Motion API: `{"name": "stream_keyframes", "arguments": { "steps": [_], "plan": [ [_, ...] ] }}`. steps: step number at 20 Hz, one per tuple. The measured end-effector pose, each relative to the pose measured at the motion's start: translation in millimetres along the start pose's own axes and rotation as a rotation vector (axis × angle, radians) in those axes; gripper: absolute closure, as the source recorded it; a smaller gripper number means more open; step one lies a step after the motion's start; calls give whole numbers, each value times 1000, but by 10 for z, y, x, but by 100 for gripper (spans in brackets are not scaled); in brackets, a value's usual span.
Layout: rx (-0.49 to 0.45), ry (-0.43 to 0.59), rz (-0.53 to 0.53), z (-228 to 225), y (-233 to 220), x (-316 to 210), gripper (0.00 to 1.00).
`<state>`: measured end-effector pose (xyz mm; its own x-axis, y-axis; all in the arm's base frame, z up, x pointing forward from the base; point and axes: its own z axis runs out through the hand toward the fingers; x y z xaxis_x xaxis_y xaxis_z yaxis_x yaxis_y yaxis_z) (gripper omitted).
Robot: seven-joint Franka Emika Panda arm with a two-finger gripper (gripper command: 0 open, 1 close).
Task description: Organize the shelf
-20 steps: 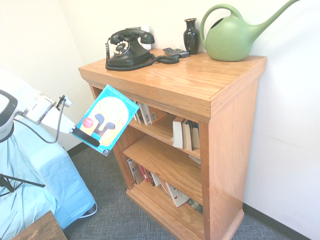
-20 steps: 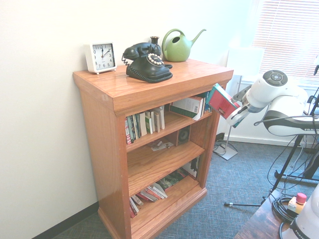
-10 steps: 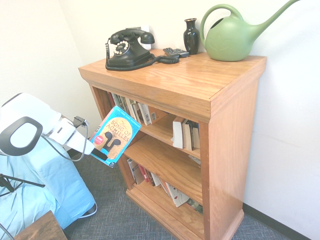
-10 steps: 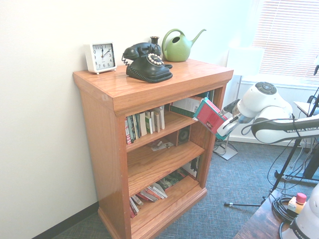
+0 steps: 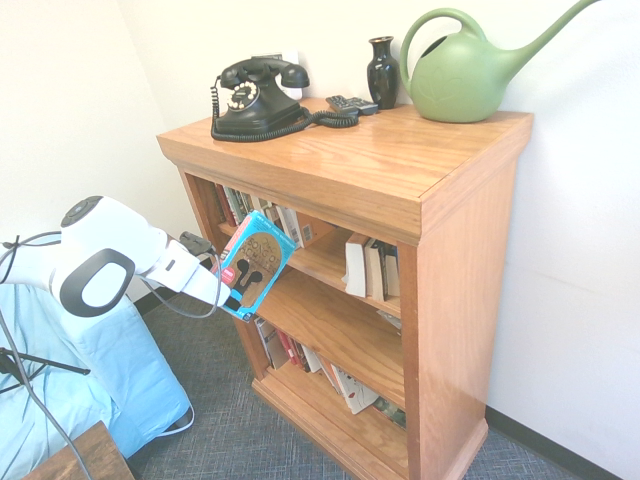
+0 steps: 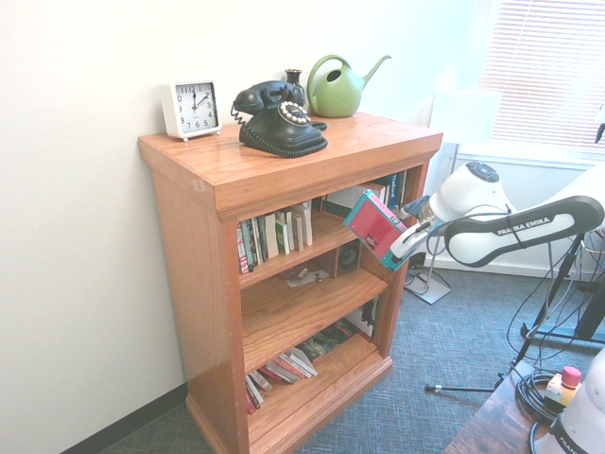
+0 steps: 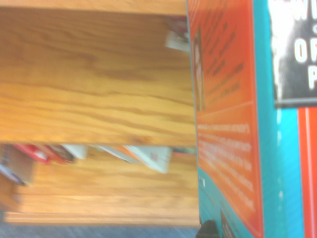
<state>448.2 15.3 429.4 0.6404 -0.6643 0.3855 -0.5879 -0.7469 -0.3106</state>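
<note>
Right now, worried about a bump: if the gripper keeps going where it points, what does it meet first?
Likely the middle board of the shelf; the gripper holds a book angled down toward it. Depth is unclear.

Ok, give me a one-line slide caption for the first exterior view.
Franka gripper carries a teal paperback, tilted, at the open front of the oak shelf, which is topped by a black phone and green watering can.
</note>
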Motion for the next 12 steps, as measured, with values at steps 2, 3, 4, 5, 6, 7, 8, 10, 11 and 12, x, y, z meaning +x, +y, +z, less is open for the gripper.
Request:
{"name": "stream_keyframes", "arguments": {
  "steps": [2, 3, 4, 5, 6, 7, 8, 10, 11, 12],
  "plan": [
    [35, -25, -8, 144, -51, 11, 100],
    [48, -39, -12, 217, -69, 21, 100],
    [57, -48, -16, 290, -87, 37, 100],
    [63, -54, -19, 360, -104, 62, 100],
    [66, -57, -21, 420, -114, 88, 100],
    [68, -57, -23, 470, -128, 117, 100],
    [71, -58, -25, 512, -139, 142, 100],
    [73, -64, -27, 597, -174, 200, 100],
    [74, -65, -26, 647, -193, 227, 100],
    [77, -68, -22, 696, -212, 257, 100]
  ]
}}
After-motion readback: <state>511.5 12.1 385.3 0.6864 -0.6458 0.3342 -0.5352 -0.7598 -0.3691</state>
